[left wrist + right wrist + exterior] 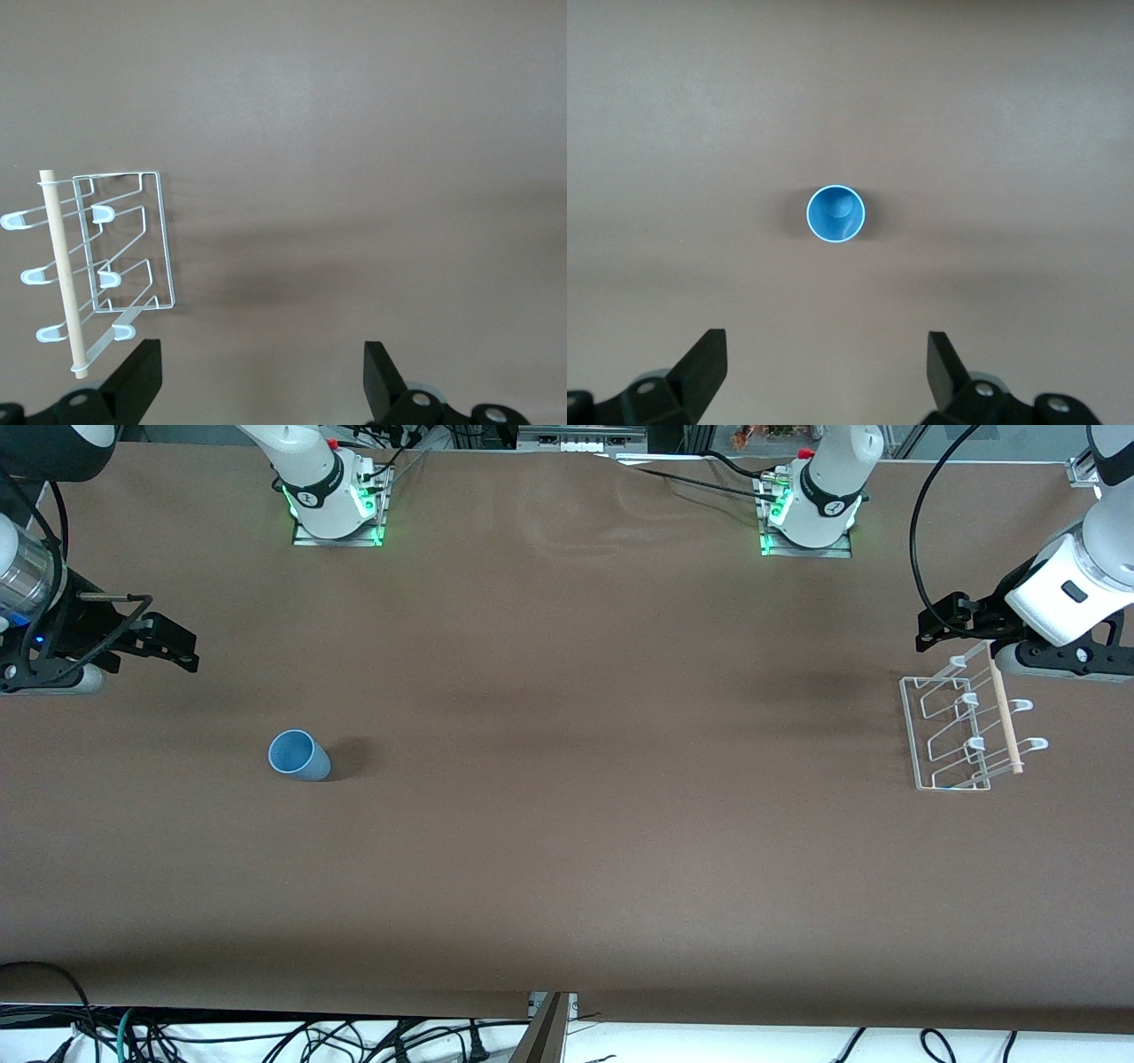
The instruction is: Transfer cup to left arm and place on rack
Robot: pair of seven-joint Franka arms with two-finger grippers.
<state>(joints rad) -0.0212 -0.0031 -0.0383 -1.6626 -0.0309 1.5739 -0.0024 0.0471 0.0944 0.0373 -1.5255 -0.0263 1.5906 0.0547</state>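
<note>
1. The worktop (567, 850), covered in brown, is carrying everything in the scene and is stretching between both arms' ends.
2. The left arm (1076, 576) is reaching in at its own end of the worktop, and the left end effector (941, 622) is hanging in the air just beside the rack's upper edge in the front view. In the left wrist view its black fingers (142, 376) are standing wide apart, released, with nothing between them.
3. The right end effector (173, 645), all black under a shiny silver cuff, is hanging over bare worktop at the right arm's end. In the right wrist view its fingers (709, 363) are also spread wide, released and gripping nothing.
4. The rack (961, 731) is sitting on the worktop at the left arm's end, nearer to the front camera than the left end effector, with its white-tipped pegs rising from the rectangular base frame.
5. The wooden dowel (1005, 713) is lying across the rack, on the side away from the cup.
6. The cup (299, 755), light blue, is standing upright on the worktop with its mouth open upward. It is sitting near the right end effector, apart from it and nearer to the front camera, and well apart from the rack and the left end effector.
</note>
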